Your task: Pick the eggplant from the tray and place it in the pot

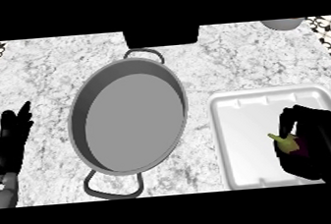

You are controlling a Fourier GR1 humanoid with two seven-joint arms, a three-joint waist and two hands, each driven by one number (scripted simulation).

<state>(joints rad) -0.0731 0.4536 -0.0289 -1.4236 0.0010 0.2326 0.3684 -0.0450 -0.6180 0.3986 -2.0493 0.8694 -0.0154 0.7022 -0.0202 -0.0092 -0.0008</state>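
Observation:
A dark purple eggplant with a green stem lies in the white tray at the right. My right hand is over it, fingers and thumb curled round it, hiding most of its body. The grey two-handled pot stands in the middle of the counter, left of the tray, with nothing inside. My left hand rests at the left edge, fingers straight and pointing up, apart from the pot.
A black object sits at the counter's far edge behind the pot. A pale round vessel shows at the top right. Patterned tiles border both upper corners. Marble counter lies between pot and tray.

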